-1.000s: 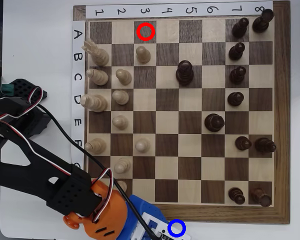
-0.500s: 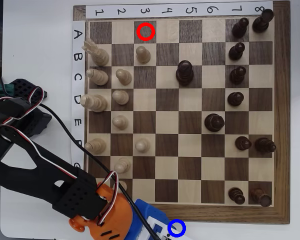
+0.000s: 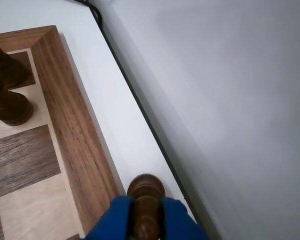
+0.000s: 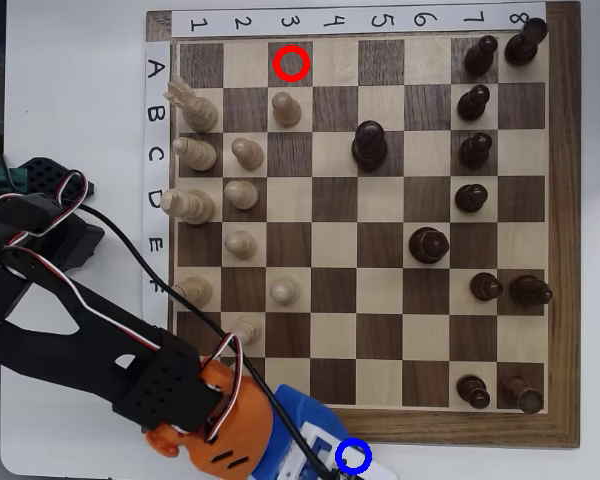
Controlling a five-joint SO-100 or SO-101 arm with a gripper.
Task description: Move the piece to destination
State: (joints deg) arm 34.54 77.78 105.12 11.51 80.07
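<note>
end effector (image 3: 146,220) clenched on the piece (image 3: 146,192), seemingly over the white table edge (image 3: 115,125)

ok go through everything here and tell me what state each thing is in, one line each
claw: shut on the dark pawn
dark pawn: held upright, off the board, over the white table
blue ring: marked at the claw tip, its inside hidden
red ring: empty square
chessboard: flat, pieces standing

Overhead cam straight down; wrist cam close, on chessboard (image 4: 565,250) edge
</note>
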